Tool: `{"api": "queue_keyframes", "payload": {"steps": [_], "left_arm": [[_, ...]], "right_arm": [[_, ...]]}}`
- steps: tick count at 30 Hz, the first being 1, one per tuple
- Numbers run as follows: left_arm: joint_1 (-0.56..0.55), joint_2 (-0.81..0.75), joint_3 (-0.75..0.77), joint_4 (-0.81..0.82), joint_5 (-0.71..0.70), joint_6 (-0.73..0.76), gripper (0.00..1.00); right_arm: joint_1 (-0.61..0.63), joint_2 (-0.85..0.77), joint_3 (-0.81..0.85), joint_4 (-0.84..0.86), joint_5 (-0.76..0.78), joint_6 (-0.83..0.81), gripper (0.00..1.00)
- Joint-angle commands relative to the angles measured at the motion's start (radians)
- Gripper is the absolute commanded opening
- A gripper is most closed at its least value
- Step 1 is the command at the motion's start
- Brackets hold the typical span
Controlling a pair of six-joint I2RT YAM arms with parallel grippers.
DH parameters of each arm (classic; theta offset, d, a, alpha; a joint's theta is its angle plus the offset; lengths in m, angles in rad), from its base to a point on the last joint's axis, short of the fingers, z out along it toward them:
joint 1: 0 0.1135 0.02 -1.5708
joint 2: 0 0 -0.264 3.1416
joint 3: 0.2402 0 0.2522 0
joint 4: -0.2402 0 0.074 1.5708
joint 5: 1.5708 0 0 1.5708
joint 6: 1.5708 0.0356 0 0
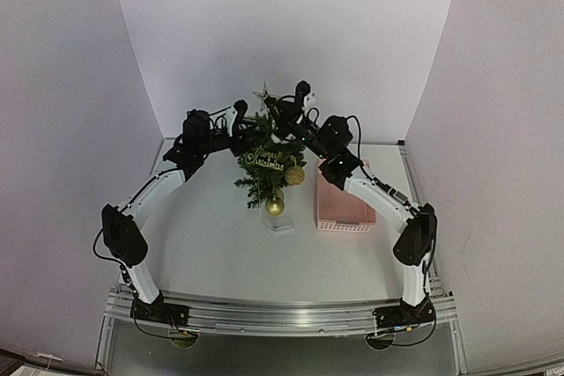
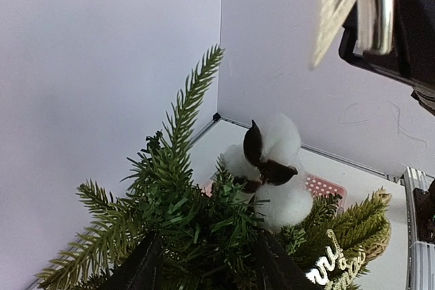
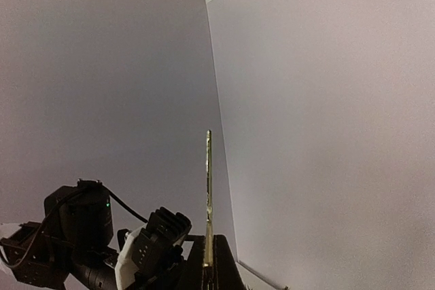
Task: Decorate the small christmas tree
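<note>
At mid-table stands the small christmas tree, with a gold bauble hung. Right gripper is clamped on a gold star above the treetop. Left gripper straddles the upper branches; can't tell if it's pinching. Topper step, I'd say. Next: line the star up and lower it onto the top sprig.

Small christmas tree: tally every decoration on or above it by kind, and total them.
Ball ornaments: 2
Merry Christmas sign: 1
Cotton boll: 1
Star, held above by the right gripper: 1
Total: 5
</note>
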Motion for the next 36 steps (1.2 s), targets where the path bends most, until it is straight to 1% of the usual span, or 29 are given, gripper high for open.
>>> {"api": "queue_keyframes", "payload": {"steps": [1,3,4,7,9,11,13,14,18,22,31,36], "left_arm": [[0.001,-0.014,0.001,0.056,-0.012,0.011,0.46],[0.001,-0.017,-0.01,0.084,-0.015,0.012,0.45],[0.001,-0.017,-0.015,0.092,-0.015,0.011,0.44],[0.001,-0.017,-0.028,0.115,-0.009,0.01,0.44],[0.001,-0.017,-0.038,0.134,-0.011,0.005,0.44],[0.001,-0.017,-0.046,0.15,-0.017,0.003,0.44],[0.0,-0.016,-0.054,0.165,-0.023,0.0,0.43],[0.001,-0.016,-0.055,0.171,-0.025,-0.003,0.42],[0.002,-0.018,-0.063,0.181,-0.046,-0.006,0.36],[0.003,-0.019,-0.07,0.184,-0.042,-0.006,0.34],[0.003,-0.003,-0.066,0.199,-0.011,-0.024,0.32],[0.002,0.005,-0.055,0.2,-0.009,-0.022,0.25]], "right_arm": [[0.001,0.053,0.162,-0.256,-0.006,-0.108,0.0],[0.001,0.078,0.264,-0.375,0.026,-0.125,0.0],[0.001,0.085,0.297,-0.407,0.039,-0.125,0.0],[0.001,0.098,0.323,-0.424,0.04,-0.126,0.0],[0.001,0.109,0.307,-0.387,-0.015,-0.113,0.0],[0.001,0.115,0.248,-0.294,-0.059,-0.09,0.0],[0.001,0.127,0.216,-0.201,-0.072,-0.077,0.0],[0.001,0.141,0.224,-0.192,-0.08,-0.079,0.0],[0.001,0.192,0.288,-0.185,-0.094,-0.094,0.0],[0.001,0.207,0.296,-0.181,-0.098,-0.113,0.0],[0.001,0.177,0.28,-0.166,-0.089,-0.118,0.0],[0.001,0.139,0.259,-0.176,-0.063,-0.137,0.0]]}}
